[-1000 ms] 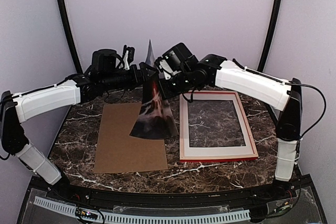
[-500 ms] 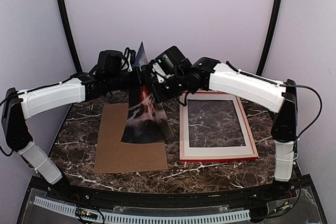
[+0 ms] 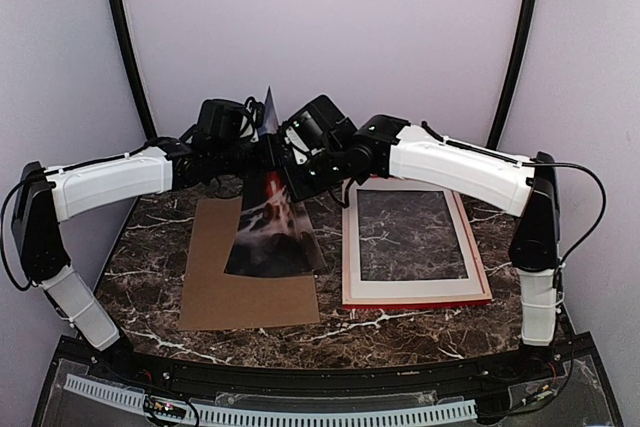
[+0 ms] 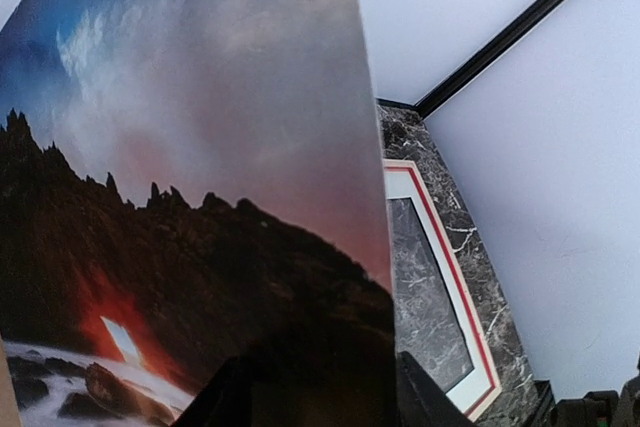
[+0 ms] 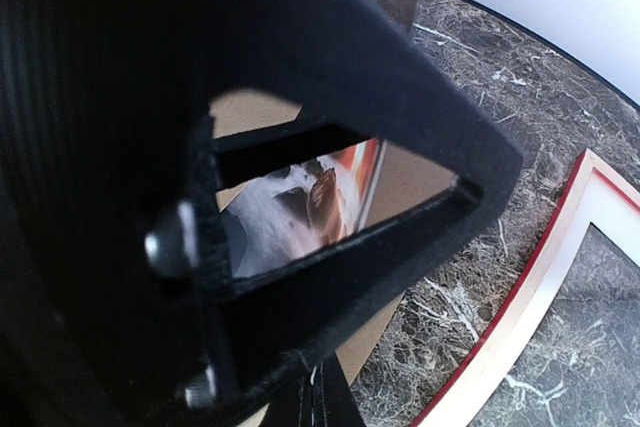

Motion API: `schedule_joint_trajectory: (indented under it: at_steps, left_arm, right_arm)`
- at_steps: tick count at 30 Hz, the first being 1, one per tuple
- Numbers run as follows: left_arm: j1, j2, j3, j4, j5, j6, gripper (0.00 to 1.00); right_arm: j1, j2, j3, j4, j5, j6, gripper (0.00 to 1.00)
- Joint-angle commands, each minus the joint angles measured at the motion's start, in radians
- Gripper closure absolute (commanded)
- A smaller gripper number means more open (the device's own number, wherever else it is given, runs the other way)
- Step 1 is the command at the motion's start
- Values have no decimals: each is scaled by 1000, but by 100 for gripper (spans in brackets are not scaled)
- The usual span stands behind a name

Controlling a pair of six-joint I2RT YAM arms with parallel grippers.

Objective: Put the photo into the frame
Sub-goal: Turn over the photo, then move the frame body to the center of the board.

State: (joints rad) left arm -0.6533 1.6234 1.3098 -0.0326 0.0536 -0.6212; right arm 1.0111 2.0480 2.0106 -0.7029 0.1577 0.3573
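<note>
The photo [image 3: 270, 232], a dark landscape with a red glow, hangs nearly upright over the brown board, its lower edge near the table. My right gripper [image 3: 290, 169] is shut on its upper part; in the right wrist view the gripper [image 5: 325, 402] pinches the thin sheet, and the photo [image 5: 290, 212] shows through the finger. My left gripper [image 3: 264, 151] is beside the same upper edge. In the left wrist view its jaws [image 4: 320, 362] stand apart, with the photo [image 4: 200, 197] filling the view before them. The red frame [image 3: 415, 303] lies flat to the right.
A white mat board [image 3: 415, 289] sits inside the frame, marble showing through its window. A brown backing board [image 3: 225, 287] lies flat at left, under the photo. The frame's red rail [image 4: 452, 282] runs near the right table edge. A dark hoop stands behind.
Both grippers have shifted slightly down with the photo, which now hangs over the brown board. The left jaws have narrowed.
</note>
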Motion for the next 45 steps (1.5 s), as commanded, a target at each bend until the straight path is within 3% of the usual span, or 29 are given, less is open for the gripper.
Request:
schedule_joint_trajectory:
  at_steps: [1, 4, 8, 13, 15, 21, 26, 30, 38, 45]
  left_arm:
    - [-7, -4, 26, 2, 1, 9, 57]
    - [-8, -4, 26, 7, 9, 3, 65]
    - [-7, -8, 25, 10, 8, 3, 68]
    - [-7, -14, 19, 19, 5, 4, 88]
    - [-8, -19, 15, 22, 0, 8, 91]
    - [-8, -46, 18, 15, -19, 41, 100]
    - [-6, -81, 35, -24, -58, 111, 100]
    - [-1, -118, 55, -54, -100, 170, 100]
    - [21, -169, 121, -111, 13, 233, 100]
    - [22, -209, 172, -84, 188, 208, 100]
  right_arm:
    - [9, 11, 31, 35, 8, 6, 100]
    - [10, 16, 31, 38, 1, 8, 100]
    - [9, 23, 30, 41, -16, 12, 97]
    - [5, 21, 20, 57, -47, 19, 92]
    - [1, 12, 10, 65, -61, 23, 88]
    - [-39, -65, -101, 152, -201, 49, 57]
    - [-82, -201, -231, 222, -263, 62, 33]
    - [-134, -330, -356, 255, -273, 72, 22]
    - [-426, -511, -650, 219, -165, 53, 19]
    - [-765, -497, -876, 219, -99, 20, 19]
